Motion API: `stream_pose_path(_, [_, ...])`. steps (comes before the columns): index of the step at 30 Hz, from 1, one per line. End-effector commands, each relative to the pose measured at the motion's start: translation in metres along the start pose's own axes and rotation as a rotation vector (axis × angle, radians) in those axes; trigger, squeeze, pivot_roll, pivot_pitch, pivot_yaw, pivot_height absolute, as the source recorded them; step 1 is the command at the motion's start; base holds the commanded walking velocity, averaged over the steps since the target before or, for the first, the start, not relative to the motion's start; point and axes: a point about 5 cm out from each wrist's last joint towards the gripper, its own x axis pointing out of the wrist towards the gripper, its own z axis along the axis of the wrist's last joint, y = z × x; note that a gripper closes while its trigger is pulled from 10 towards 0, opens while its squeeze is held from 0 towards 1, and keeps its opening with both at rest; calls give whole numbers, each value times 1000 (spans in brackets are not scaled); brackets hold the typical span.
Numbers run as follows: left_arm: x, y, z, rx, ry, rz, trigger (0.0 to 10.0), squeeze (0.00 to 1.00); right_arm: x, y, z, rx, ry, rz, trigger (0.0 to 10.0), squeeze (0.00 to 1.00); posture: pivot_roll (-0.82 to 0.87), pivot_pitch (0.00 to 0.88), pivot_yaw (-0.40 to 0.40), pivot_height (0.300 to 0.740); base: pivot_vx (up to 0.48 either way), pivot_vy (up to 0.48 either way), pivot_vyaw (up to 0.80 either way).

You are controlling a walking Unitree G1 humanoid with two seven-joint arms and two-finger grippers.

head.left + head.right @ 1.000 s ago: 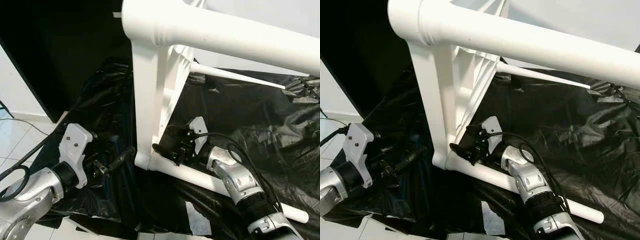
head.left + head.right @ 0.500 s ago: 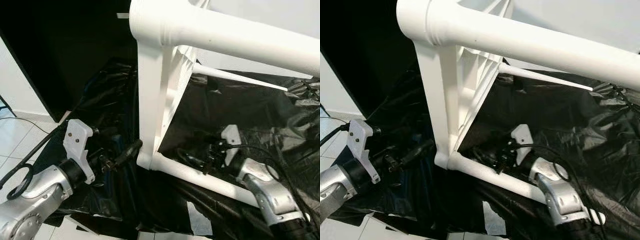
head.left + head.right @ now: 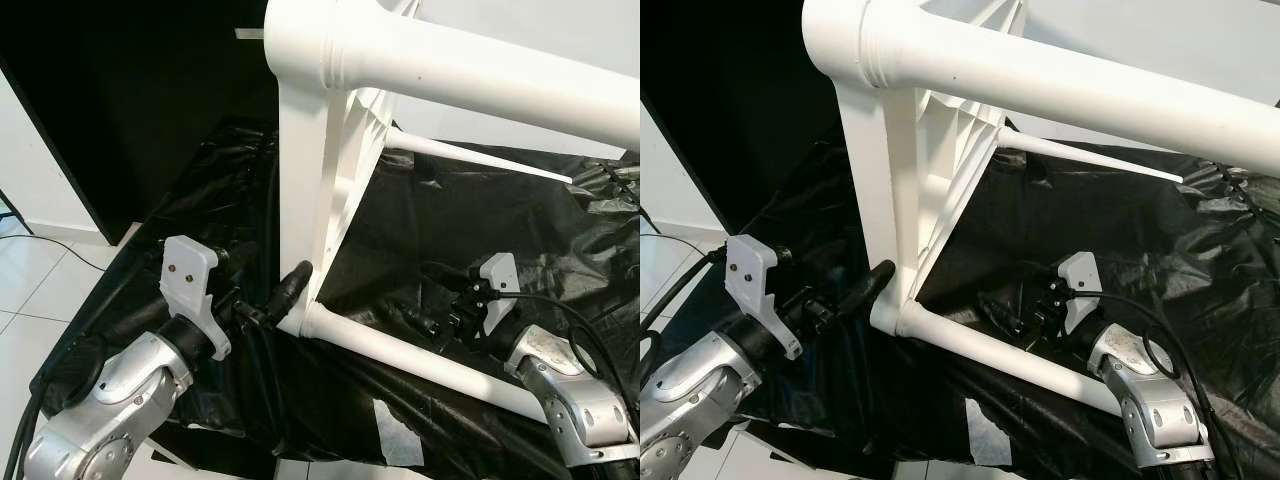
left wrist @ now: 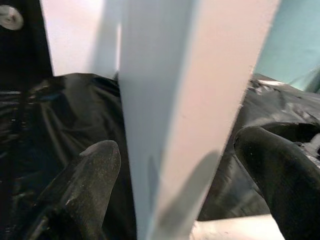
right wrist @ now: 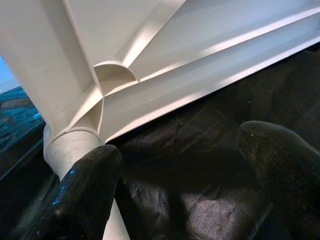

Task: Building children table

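Note:
A white children's table (image 3: 303,190) lies on its side on black sheeting, its ribbed underside (image 5: 165,55) facing right. One thick leg (image 3: 480,80) juts out high toward me. A second leg (image 3: 400,350) lies along the floor, and a thin far leg (image 3: 470,160) points right. My left gripper (image 3: 292,285) is open at the table's lower corner, and the left wrist view shows the table's edge (image 4: 185,100) between its fingers (image 4: 90,175). My right gripper (image 3: 418,318) is open just behind the floor leg with nothing in it, aimed at the leg socket (image 5: 75,145).
Crumpled black plastic sheeting (image 3: 480,230) covers the floor under the table. White tiles (image 3: 40,290) and a thin cable (image 3: 60,250) lie at the left, beside a dark panel (image 3: 130,100). A white patch (image 3: 398,435) shows on the sheeting near me, and black cables (image 3: 610,175) lie at the far right.
My right gripper has drawn back to the right, away from the table's lower corner. My left gripper has moved forward until its fingers straddle the table's edge.

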Motion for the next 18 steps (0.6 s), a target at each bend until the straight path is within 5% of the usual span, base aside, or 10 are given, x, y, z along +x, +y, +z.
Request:
stream_pose_path(1, [5,-1,0,1,-12,19,10000,0,-2,-1,4,3,-7,-17,10000,0,55,44,-69,740,0,0,0])
stream_pose_path(8, [13,-1,4,-12,-61,70,10000,0,-1,2,6,20,-12,-37,10000,0,55,46,-65,740,0,0,0])
stream_pose_path(18, [19,-26,6,-75,-88,-50,10000,0,-2,4,6,32,-5,-53,10000,0,48,54,-58,740,0,0,0])
